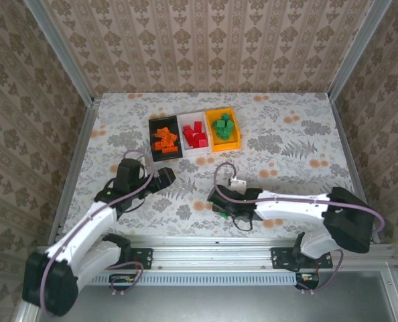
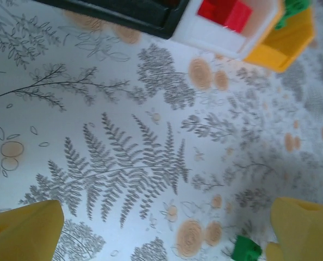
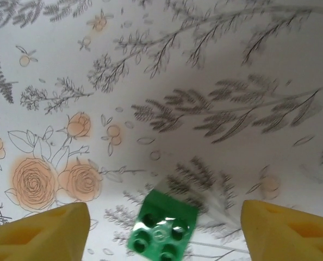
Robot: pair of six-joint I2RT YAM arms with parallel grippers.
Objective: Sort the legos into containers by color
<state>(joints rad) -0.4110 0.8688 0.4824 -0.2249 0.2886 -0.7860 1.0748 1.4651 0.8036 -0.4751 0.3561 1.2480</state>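
while left and right jaws gape, a green lego [image 3: 162, 227] lies between the right pair.

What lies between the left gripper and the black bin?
The stretch is bare: in the top view, flowered table cover alone separates the left gripper from the black bin. The left wrist view agrees.

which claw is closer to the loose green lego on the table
Right. The right claw has the green lego between its open fingers. The left claw sits farther off to the lego's left, nearer the black bin.
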